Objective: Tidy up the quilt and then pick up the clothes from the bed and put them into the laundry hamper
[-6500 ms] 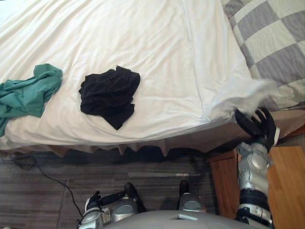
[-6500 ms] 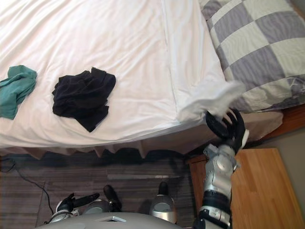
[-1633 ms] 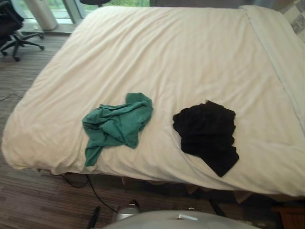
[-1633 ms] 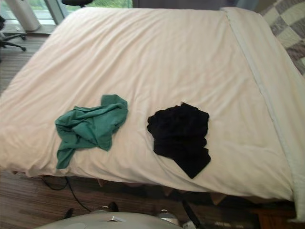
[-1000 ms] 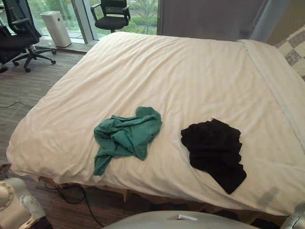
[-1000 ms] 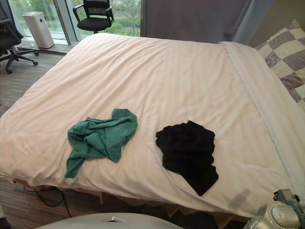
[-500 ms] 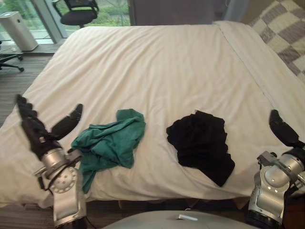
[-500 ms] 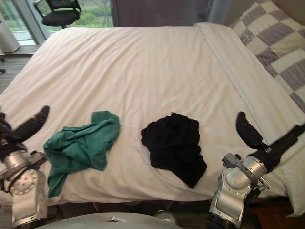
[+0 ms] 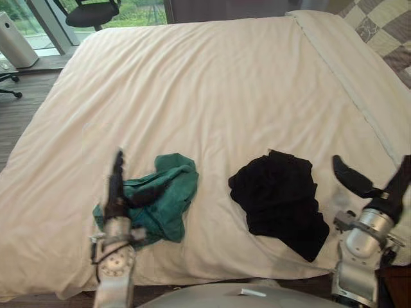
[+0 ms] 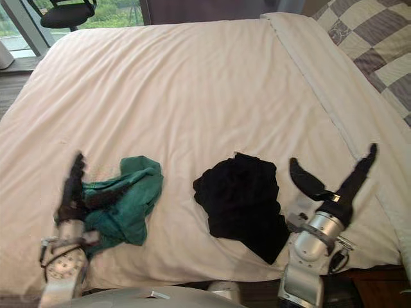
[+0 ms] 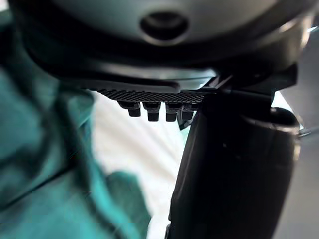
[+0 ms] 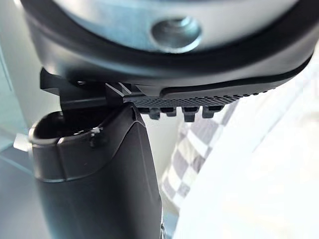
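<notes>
Dark left hand (image 9: 115, 200) near left, fingers straight, thumb out over the green garment (image 9: 168, 192); right hand (image 9: 387, 200) near right, splayed and empty, beside the black garment (image 9: 277, 196); both clothes lie on the white quilt (image 9: 212, 83); checked pillow (image 9: 379, 25) far right.

The left hand (image 9: 116, 191) is blurred and hides part of the green garment (image 9: 170, 204).

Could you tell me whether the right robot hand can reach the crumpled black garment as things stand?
Probably yes: the right robot hand is open right beside the crumpled black garment, only bare white quilt between.
</notes>
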`<state>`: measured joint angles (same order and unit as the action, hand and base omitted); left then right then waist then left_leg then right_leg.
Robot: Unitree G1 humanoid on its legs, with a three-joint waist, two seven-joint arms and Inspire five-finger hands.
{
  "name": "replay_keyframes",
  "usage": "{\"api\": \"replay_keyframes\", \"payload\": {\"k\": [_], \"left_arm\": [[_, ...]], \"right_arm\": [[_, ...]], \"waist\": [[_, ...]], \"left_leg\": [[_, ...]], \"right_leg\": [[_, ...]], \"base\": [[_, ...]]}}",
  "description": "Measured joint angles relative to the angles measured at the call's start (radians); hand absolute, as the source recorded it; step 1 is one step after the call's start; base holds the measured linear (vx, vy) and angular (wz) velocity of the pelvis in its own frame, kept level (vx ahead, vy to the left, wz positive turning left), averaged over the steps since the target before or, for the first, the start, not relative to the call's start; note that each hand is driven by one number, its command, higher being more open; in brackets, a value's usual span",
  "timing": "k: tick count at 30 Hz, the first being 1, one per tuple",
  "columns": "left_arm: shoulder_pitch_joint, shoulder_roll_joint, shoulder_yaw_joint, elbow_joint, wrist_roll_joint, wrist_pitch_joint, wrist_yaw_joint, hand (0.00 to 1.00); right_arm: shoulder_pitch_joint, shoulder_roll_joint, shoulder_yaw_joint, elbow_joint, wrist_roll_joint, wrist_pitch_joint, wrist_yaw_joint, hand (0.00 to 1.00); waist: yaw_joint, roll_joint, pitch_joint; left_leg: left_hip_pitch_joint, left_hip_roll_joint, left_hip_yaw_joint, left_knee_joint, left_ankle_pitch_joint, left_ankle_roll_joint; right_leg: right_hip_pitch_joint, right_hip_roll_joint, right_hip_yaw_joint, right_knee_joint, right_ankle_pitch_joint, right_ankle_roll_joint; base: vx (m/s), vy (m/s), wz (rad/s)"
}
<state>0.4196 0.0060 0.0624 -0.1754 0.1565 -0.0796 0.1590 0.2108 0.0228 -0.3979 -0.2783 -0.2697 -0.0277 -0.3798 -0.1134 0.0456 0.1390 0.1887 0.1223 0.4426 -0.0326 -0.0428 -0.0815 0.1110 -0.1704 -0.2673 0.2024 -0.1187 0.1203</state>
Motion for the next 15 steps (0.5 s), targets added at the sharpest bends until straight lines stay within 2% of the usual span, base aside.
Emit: {"api": "replay_keyframes", "payload": {"k": [2,4,5,7,8,9,11,12,15], "left_arm": [[0.041,-0.029,-0.009,0.017,0.013,0.019,-0.048,1.0],[0.053,-0.037,-0.001,0.017,0.013,0.019,-0.059,1.0],[0.061,-0.046,0.01,0.017,0.013,0.02,-0.065,1.0],[0.062,-0.072,0.022,0.021,0.013,0.021,-0.074,1.0],[0.064,-0.076,0.028,0.029,0.013,0.021,-0.077,1.0],[0.067,-0.068,0.038,0.031,0.013,0.02,-0.078,1.0],[0.056,-0.077,0.035,0.077,0.013,0.024,-0.09,1.0],[0.065,-0.094,0.021,0.097,0.013,0.028,-0.104,0.0],[0.082,-0.099,0.02,0.101,0.025,0.03,-0.106,0.0]], "right_arm": [[0.03,0.032,0.029,-0.019,0.0,0.0,0.008,1.0],[0.051,0.033,0.04,-0.027,0.0,0.001,0.011,1.0],[0.068,0.032,0.049,-0.032,0.0,0.002,0.017,1.0],[0.09,0.032,0.065,-0.042,0.0,0.002,0.026,1.0],[0.107,0.033,0.084,-0.047,0.0,0.003,0.028,1.0],[0.124,0.035,0.117,-0.066,0.0,0.003,0.032,1.0],[0.137,0.032,0.123,-0.087,0.0,0.003,0.044,1.0],[0.147,0.03,0.127,-0.087,0.001,0.011,0.046,1.0],[0.15,0.03,0.137,-0.087,0.001,0.021,0.047,1.0]], "waist": [[0.004,-0.022,0.012],[0.007,-0.021,0.012],[0.009,-0.017,0.014],[0.011,0.006,0.028],[0.015,0.005,0.021],[0.031,-0.018,0.014],[0.025,0.0,0.016],[0.028,0.005,0.016],[0.032,0.011,0.014]], "left_leg": [[0.001,0.0,0.028,0.016,-0.009,0.012],[-0.001,0.001,0.037,0.021,-0.011,0.015],[0.004,0.005,0.048,0.033,-0.013,0.019],[0.04,0.025,0.06,0.039,-0.013,0.019],[0.044,0.024,0.072,0.045,-0.014,0.018],[0.036,0.014,0.094,0.069,-0.032,0.001],[0.024,0.034,0.104,0.1,-0.065,-0.016],[0.029,0.039,0.122,0.108,-0.065,-0.016],[0.028,0.04,0.154,0.124,-0.065,-0.017]], "right_leg": [[0.0,-0.006,-0.001,0.008,-0.017,0.003],[0.001,-0.006,-0.001,0.01,-0.019,0.003],[0.001,-0.008,-0.002,0.033,-0.022,0.005],[-0.059,-0.02,-0.007,0.188,-0.059,0.001],[-0.057,-0.024,-0.007,0.138,-0.07,-0.009],[-0.054,-0.046,-0.008,0.063,-0.055,0.004],[-0.028,-0.034,-0.036,0.024,-0.072,0.016],[-0.019,-0.031,-0.037,0.022,-0.072,0.016],[-0.02,-0.033,-0.03,0.02,-0.071,0.016]], "base": [[0.06,-0.094,-0.11],[0.05,-0.078,-0.03],[0.07,-0.091,-0.03],[0.07,-0.098,-0.09],[0.04,-0.098,-0.31],[0.03,-0.116,-0.2],[0.03,-0.137,0.02],[0.02,-0.096,0.01],[-0.01,-0.023,-0.1]]}}
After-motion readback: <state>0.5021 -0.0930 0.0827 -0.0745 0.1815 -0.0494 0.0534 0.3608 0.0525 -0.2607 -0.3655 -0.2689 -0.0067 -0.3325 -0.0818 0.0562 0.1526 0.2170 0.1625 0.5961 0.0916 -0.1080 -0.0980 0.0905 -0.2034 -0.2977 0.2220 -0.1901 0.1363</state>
